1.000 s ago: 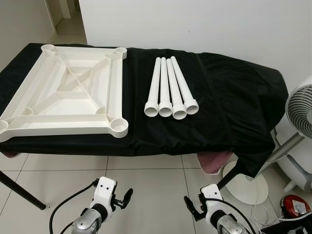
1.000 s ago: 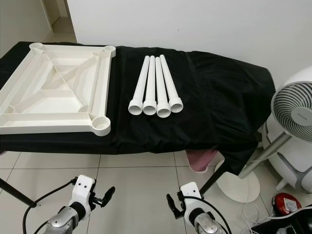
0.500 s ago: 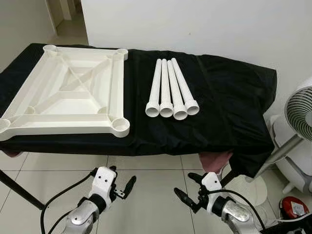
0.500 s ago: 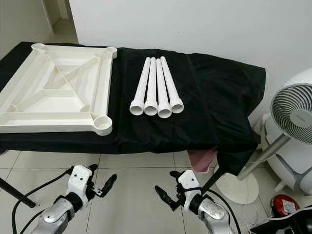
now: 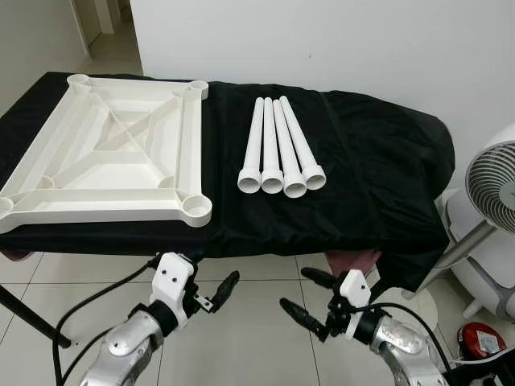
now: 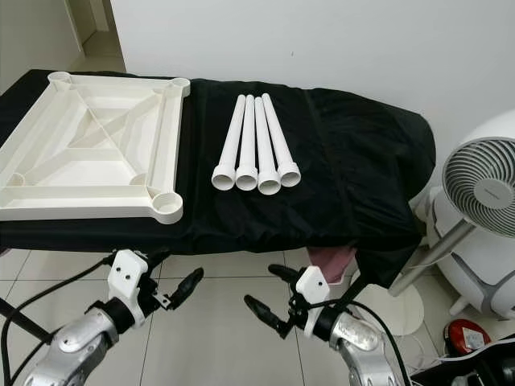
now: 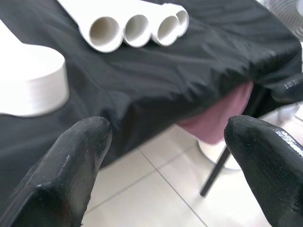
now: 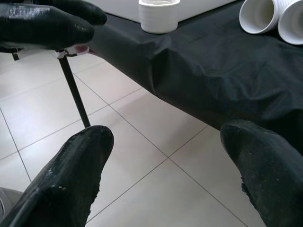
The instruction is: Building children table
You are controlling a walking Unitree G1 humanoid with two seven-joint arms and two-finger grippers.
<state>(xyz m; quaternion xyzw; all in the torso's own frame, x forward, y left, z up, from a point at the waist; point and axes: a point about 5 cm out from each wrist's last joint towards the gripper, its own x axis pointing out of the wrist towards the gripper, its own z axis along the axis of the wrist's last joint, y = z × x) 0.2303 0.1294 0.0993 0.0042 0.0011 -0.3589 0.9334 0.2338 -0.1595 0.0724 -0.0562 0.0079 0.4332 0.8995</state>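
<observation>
An upturned white table top point(image 5: 105, 153) with round corner sockets lies on the left of a black-covered table point(image 5: 378, 185). Several white tube legs point(image 5: 278, 149) lie side by side in the middle, open ends toward me. Both grippers are just in front of the table's front edge, over the tiled floor. My left gripper point(image 5: 211, 280) is open and empty, in front of the table top's near right corner. My right gripper point(image 5: 309, 298) is open and empty, in front of the legs. The left wrist view shows the tube ends point(image 7: 137, 28) and a corner socket point(image 7: 31, 80) beyond the fingers point(image 7: 71, 165).
A white standing fan point(image 5: 495, 185) is at the right, with a red object point(image 5: 481, 338) on the floor near it. Pink cloth point(image 5: 354, 261) hangs under the black cover. A black table leg point(image 5: 32, 310) slants at the lower left. A white wall stands behind.
Both grippers have risen and come forward toward the table's front edge. The table top and the legs have not moved.
</observation>
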